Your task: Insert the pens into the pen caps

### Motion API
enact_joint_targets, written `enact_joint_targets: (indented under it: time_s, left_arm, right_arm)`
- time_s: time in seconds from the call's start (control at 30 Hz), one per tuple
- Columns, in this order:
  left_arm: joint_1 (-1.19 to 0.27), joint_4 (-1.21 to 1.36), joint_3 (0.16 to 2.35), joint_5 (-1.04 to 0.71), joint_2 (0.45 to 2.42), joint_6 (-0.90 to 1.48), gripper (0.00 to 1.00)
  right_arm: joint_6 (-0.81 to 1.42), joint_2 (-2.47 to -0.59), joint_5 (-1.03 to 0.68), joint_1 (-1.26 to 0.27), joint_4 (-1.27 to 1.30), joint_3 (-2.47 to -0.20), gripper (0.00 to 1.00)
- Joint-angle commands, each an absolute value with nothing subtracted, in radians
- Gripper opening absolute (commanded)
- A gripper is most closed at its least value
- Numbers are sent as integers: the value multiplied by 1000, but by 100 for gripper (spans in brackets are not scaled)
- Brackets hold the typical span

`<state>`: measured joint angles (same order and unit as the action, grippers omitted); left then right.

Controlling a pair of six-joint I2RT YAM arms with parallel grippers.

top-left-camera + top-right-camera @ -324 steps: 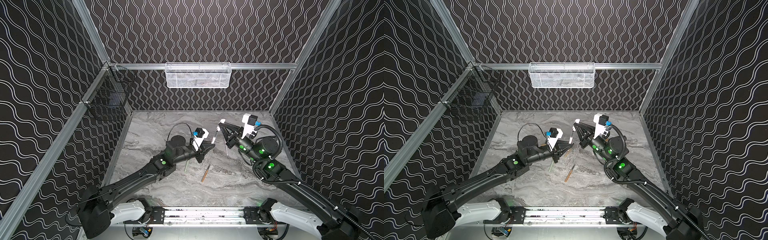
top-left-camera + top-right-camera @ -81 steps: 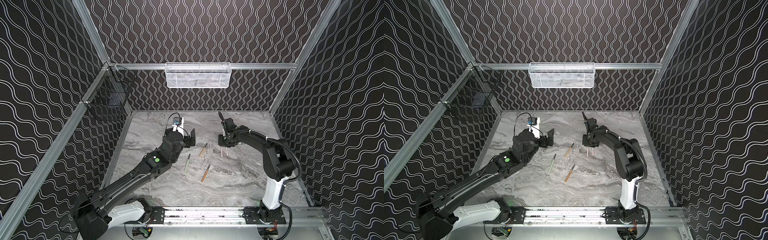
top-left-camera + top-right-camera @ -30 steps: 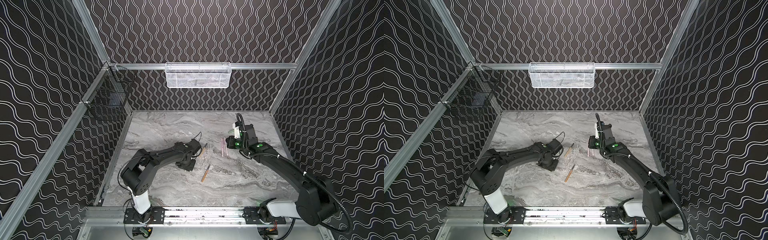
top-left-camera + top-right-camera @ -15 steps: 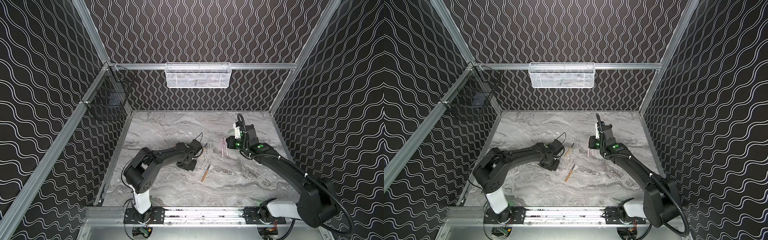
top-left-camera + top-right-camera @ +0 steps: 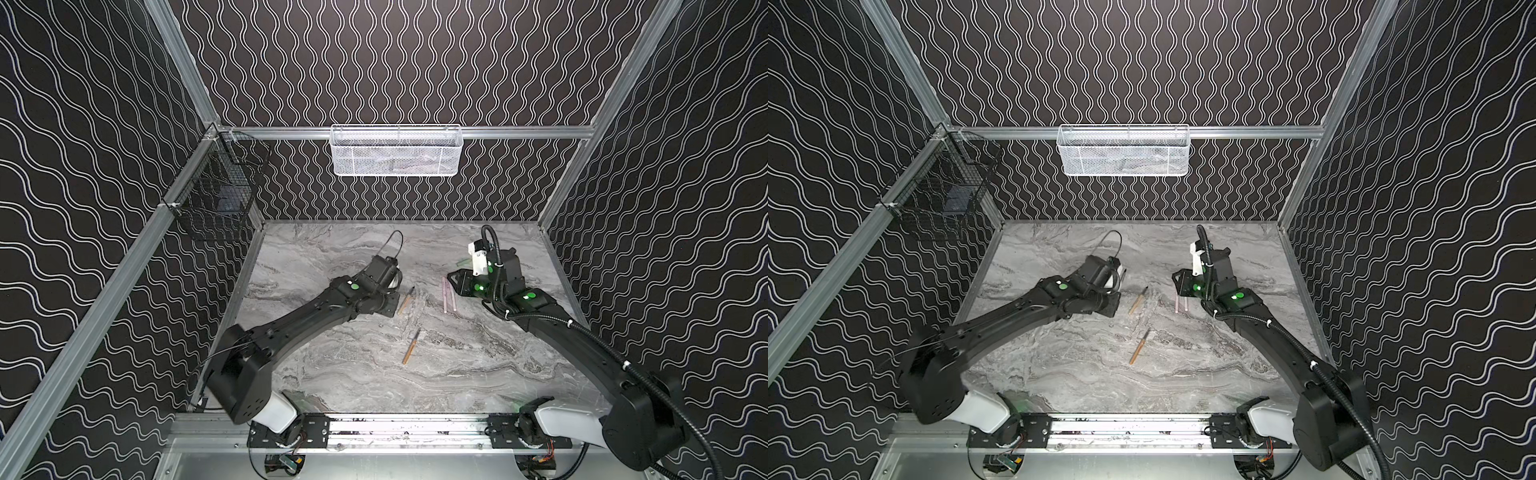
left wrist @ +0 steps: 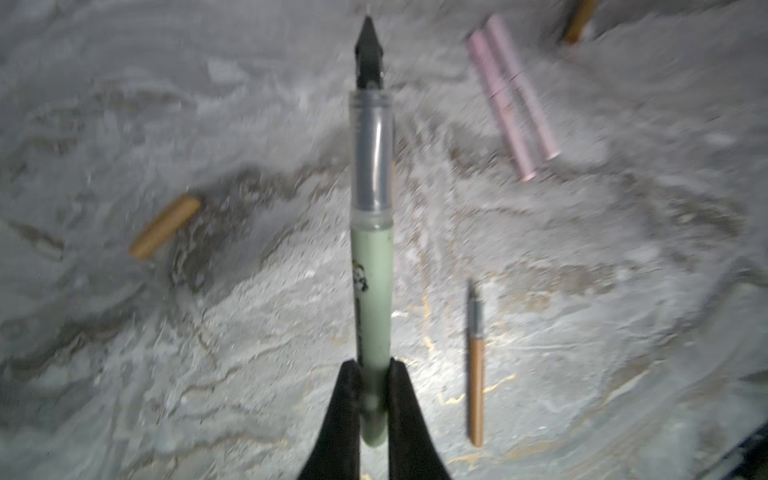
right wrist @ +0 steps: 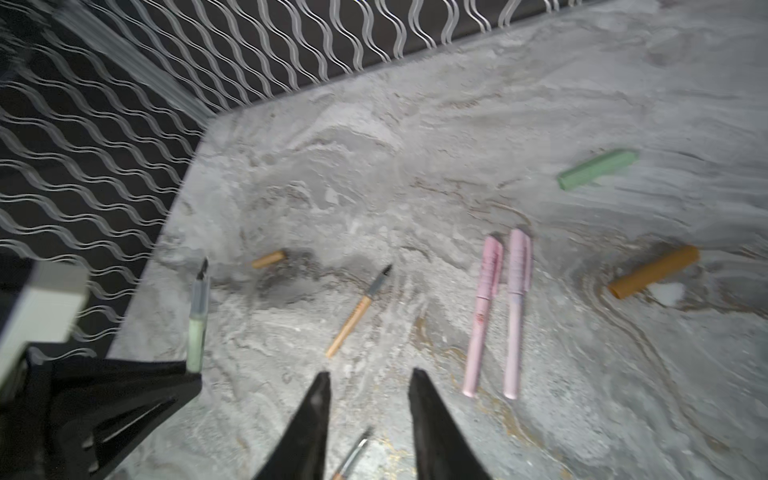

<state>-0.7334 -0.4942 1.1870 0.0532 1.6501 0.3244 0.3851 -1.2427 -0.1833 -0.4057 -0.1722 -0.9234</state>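
**Green pen gripped; cap pickup next**

L hand clenched on rear end of green pen, nib fwd, clear. R hand released, empty. Green cap lies on counter, beyond capped pink pair. Likely best: R grips cap near closed end, mouth facing nib, axes aligned, push straight.

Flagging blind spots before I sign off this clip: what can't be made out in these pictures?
Grip of the left gripper on the green pen: hidden under that arm's wrist in both top views; the wrist views show it.
A tan pen by the right gripper: cut off by the right wrist view's edge.
The white mesh basket: what, if anything, lies inside cannot be told through the mesh in both top views.
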Motion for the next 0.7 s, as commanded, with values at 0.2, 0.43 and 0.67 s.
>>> enact_joint_targets:
  time_s: [0.2,0.43,0.67]
  left_arm:
    - [-732,-2,1026,-268,1491,259,4]
    - [-733,12,1009,-310,1449,282,2]
    - [-736,14,1002,-317,1428,282,2]
  right_arm:
    - [500,-1184,-543,-409,53,-921,52]
    - [493,-1199,-564,-494,126,-944,54]
    - [514,-1282,-566,-529,155,-991,40]
